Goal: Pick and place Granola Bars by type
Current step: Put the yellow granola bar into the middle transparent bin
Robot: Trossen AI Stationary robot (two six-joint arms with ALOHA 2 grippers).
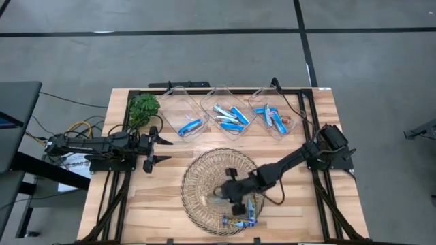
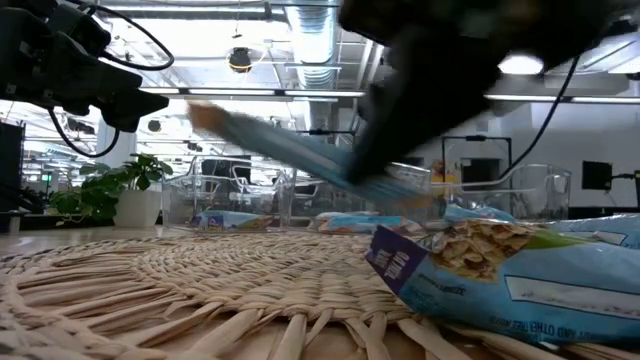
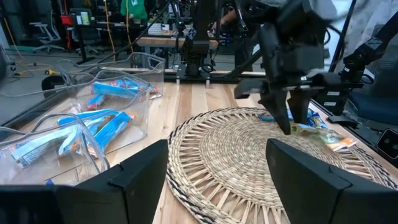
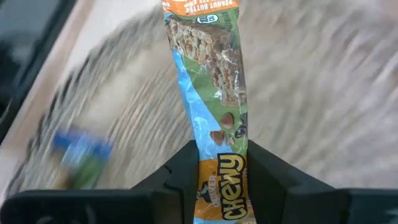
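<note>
"Quaker Chewy" is read on a granola bar [image 4: 214,112] clamped between the right gripper's [image 4: 219,163] fingers; the left gripper [image 1: 162,150] is held spread, empty.

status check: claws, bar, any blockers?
Right claw shut on Chewy granola bar, above wicker tray. Left claw open, waiting at table's left. Nothing blocking visible.

floor [image 1: 204,54]: grey, dark seams | ceiling ducts [image 2: 310,40] | bright lights

A round woven wicker tray [image 1: 197,178] lies on the wooden table [image 1: 320,116]. Three clear plastic bins [image 1: 178,102] stand behind it. A green plant [image 1: 144,107] sits beside the leftmost bin.
</note>
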